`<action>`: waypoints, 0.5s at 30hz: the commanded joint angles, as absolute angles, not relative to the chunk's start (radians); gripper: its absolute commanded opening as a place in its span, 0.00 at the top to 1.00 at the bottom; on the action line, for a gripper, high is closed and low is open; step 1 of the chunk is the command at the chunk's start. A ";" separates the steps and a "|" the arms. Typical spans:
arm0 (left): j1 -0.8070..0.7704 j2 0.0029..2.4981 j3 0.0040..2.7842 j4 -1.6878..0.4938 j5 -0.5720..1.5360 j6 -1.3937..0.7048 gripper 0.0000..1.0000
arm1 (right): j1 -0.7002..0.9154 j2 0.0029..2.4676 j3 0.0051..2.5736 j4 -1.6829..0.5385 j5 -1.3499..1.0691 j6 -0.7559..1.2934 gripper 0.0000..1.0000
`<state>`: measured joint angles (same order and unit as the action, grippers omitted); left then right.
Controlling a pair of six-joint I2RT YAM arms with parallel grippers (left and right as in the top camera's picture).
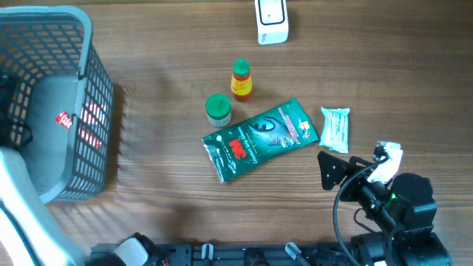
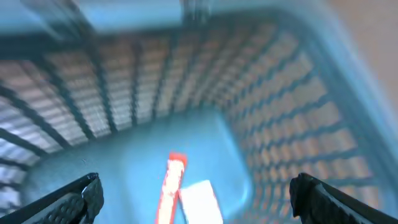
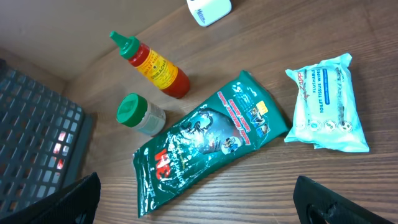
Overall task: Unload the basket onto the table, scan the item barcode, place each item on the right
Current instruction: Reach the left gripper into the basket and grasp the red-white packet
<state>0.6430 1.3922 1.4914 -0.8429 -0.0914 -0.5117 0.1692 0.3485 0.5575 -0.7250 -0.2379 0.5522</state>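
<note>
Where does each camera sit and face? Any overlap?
Overhead: fixed above the table, looking straight down on basket, green pouch and scanner; right arm bottom right, left arm at left edge.
Left wrist: on the left arm, looking down into the basket, blurred; open left gripper, fingertips in the bottom corners.
Right wrist: on the right arm, angled down at sauce bottle, jar, pouch and wipes; open right gripper, fingertips in the bottom corners.
Shared: overhead and right wrist both show those four items; the basket is in all three.

Table (image 1: 170, 207): wood-grain top, mid-brown with darker streaks running left to right in the overhead view. Finish matt. Fills that view edge to edge. Light: even and soft; shadows on the table faint, blurred.
</note>
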 commanded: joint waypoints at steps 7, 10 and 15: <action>0.539 1.762 1.489 -0.898 0.278 -0.859 0.00 | 0.169 0.343 0.558 -0.720 -0.225 0.557 0.00; 0.469 1.827 1.489 -0.899 0.213 -0.963 0.00 | 0.169 0.343 0.558 -0.720 -0.225 0.557 0.00; 0.437 1.922 1.489 -0.895 0.163 -1.064 0.00 | 0.169 0.343 0.558 -0.720 -0.225 0.556 0.00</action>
